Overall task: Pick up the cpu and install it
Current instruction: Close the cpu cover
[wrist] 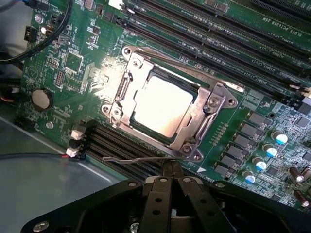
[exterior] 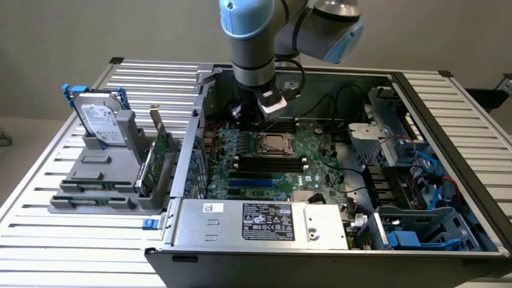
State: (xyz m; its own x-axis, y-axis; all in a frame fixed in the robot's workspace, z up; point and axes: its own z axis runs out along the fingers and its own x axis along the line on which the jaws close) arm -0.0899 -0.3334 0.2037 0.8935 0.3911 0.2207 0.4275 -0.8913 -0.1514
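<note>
The cpu point(wrist: 163, 106) shows its silvery square top as it lies flat in the metal-framed socket point(wrist: 214, 104) on the green motherboard point(wrist: 73, 63). In the exterior view the cpu point(exterior: 273, 144) sits mid-board inside the open computer case. My gripper point(wrist: 170, 167) is shut, its black fingers pressed together with nothing between them. Their tips hover just off the socket's edge, close to the thin wire lever point(wrist: 138, 158). Seen from outside, the gripper point(exterior: 258, 123) hangs a little above the board, just behind the socket.
Black memory slots point(wrist: 204, 34) run beside the socket. The case walls point(exterior: 200, 120) surround the board, with a power supply point(exterior: 264, 223) in front and cables and drive bays point(exterior: 416, 174) on the exterior view's right. A hard drive point(exterior: 100, 120) stands in a grey holder point(exterior: 104, 180) outside.
</note>
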